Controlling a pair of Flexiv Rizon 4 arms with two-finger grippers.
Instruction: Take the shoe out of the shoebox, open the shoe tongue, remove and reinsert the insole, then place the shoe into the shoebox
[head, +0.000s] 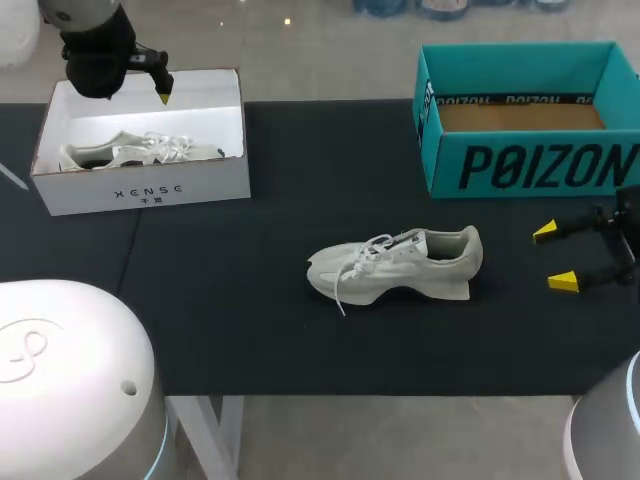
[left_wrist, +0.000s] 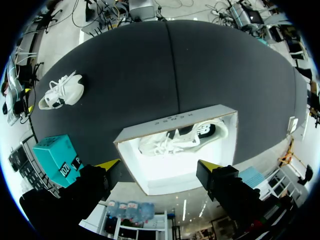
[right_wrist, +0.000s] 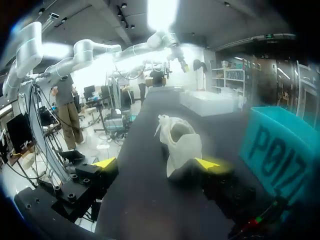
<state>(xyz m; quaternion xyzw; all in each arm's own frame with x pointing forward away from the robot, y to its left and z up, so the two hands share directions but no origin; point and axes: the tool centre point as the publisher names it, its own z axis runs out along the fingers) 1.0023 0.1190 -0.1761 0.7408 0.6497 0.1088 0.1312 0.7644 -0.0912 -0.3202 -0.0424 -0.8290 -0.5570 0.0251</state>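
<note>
Here, the shoe (head: 395, 262) lies just ahead of the spread right claw (head: 554, 257).

We see our black-covered table (head: 250, 340) carrying a white shoebox (head: 150, 190) at ten o'clock, a teal box (head: 530, 165) at two and a white shoe (head: 400, 265) near its centre.

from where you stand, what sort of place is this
Probably a robot test bench for shoe handling: a black table carries a white shoebox with a shoe inside, a teal box and a loose shoe, with my left tool and right tool over it.
</note>
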